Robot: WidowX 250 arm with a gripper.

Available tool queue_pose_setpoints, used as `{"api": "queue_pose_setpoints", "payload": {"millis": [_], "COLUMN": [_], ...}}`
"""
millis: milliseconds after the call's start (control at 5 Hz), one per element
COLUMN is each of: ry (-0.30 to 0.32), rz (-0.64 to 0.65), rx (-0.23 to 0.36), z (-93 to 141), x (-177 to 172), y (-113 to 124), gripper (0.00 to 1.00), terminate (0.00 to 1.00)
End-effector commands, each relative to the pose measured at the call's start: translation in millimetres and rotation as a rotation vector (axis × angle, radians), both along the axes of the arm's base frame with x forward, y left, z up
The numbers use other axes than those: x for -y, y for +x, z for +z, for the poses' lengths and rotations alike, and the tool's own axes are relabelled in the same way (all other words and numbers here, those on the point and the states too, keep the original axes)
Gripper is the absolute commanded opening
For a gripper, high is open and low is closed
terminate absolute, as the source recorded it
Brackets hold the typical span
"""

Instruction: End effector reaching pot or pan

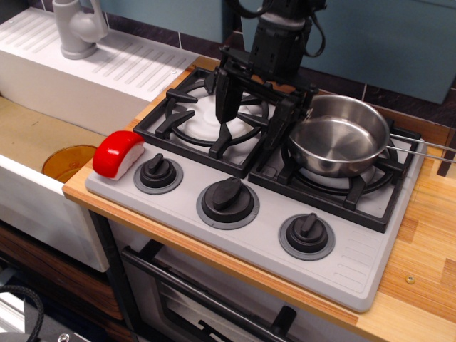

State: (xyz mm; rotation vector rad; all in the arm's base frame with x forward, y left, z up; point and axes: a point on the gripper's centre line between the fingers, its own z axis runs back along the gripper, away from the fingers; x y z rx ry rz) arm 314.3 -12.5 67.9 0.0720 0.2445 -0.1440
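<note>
Gripper (255, 114) spread wide, empty, just left of the pan (340, 135).
Its right prong stands at the pan's left rim, so the jaws can straddle the wall; pan sits on the right burner (340, 187), centre-right of frame.

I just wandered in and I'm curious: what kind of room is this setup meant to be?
It looks like a kitchen, probably a toy or mock one. A stove with black burner grates and three knobs carries a steel saucepan, and a sink with a grey faucet sits beside it. The robot's hand hangs over the burners.
</note>
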Motion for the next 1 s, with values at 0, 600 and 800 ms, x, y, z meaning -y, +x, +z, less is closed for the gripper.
{"api": "queue_pose_setpoints", "payload": {"millis": [0,600,800], "ry": [-0.046,-0.149,-0.101], "rz": [0.042,0.008,0.004], "rx": [0.018,0.138,0.243], "z": [62,16,12], "x": [5,33,36], "y": [-1,36,46], "gripper": [1.00,1.00,1.00], "terminate": [0.00,0.00,0.00]}}
